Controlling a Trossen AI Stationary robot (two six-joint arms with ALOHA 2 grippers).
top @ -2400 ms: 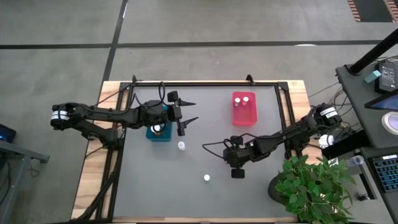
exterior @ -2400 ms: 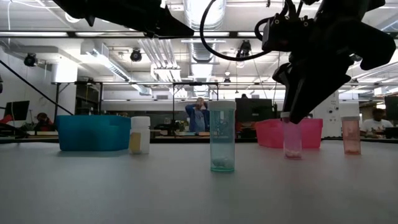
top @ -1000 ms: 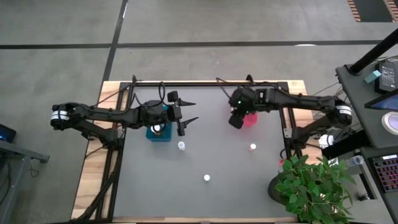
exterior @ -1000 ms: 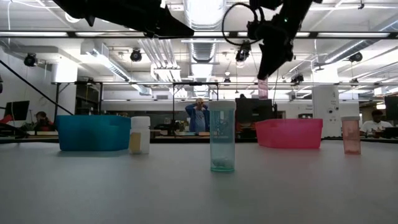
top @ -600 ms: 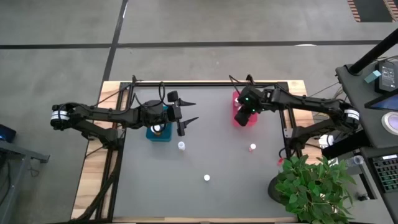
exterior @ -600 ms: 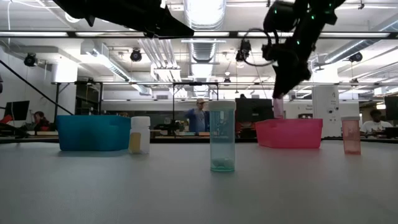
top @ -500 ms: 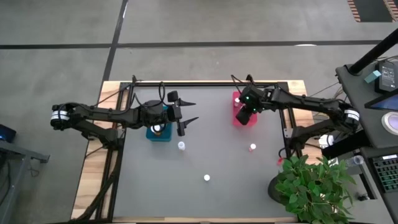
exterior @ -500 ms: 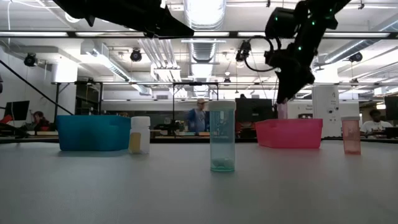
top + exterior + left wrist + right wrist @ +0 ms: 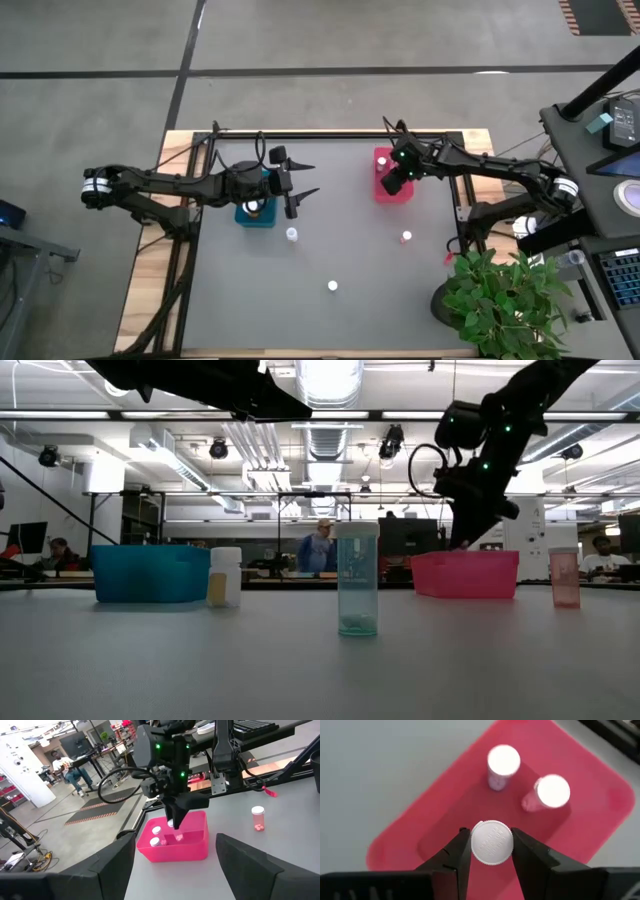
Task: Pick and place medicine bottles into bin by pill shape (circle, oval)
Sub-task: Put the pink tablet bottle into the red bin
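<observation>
Carried over from mid-counter, the right pincer point(image 9: 491, 851) clamps a bottle point(image 9: 491, 842) above the pink bin point(image 9: 592, 805); released crooked, it could topple two bottles point(image 9: 503, 766) inside.

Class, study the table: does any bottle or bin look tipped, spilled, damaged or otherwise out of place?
Nothing stands out. The loose bottles stand upright and capped, the pink bin and blue bin sit flat, and nothing is spilled.
</observation>
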